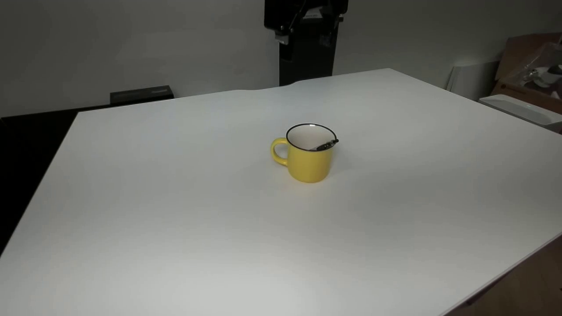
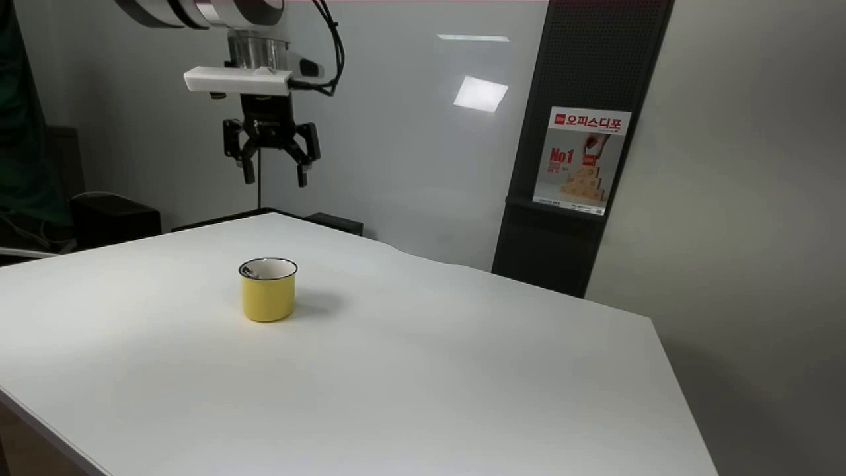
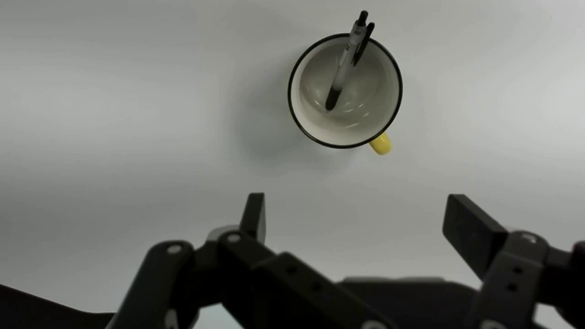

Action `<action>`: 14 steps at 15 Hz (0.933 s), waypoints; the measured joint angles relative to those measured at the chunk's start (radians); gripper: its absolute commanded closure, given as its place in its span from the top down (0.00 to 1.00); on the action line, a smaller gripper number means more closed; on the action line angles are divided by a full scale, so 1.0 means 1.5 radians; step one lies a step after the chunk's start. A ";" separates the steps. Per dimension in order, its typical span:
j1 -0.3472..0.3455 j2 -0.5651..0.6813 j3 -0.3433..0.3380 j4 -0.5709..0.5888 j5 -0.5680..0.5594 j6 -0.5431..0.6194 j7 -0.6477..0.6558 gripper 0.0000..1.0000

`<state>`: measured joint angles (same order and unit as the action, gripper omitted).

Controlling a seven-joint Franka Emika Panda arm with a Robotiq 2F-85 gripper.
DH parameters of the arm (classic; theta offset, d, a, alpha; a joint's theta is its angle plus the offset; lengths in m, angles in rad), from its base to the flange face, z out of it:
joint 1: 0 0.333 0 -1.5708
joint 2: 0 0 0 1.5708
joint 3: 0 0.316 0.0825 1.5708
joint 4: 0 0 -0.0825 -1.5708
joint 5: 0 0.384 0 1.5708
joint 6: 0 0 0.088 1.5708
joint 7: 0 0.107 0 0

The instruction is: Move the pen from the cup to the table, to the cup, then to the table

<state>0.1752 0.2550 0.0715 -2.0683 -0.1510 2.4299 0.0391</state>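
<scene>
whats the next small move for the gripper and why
Probably shift the open gripper sideways until it lines up above the pen: in the wrist view the pen leans in the cup, top end sticking out, but appears beyond the fingers rather than between them.

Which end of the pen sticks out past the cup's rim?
The clip end of the pen: in the wrist view it juts out over the rim of the cup, while the clipless dark end lies inside.
</scene>
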 measured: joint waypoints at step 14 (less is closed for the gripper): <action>-0.016 -0.027 -0.007 -0.214 -0.026 0.170 0.008 1.00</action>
<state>0.1507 0.2149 0.0609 -2.3889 -0.1894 2.6851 0.0510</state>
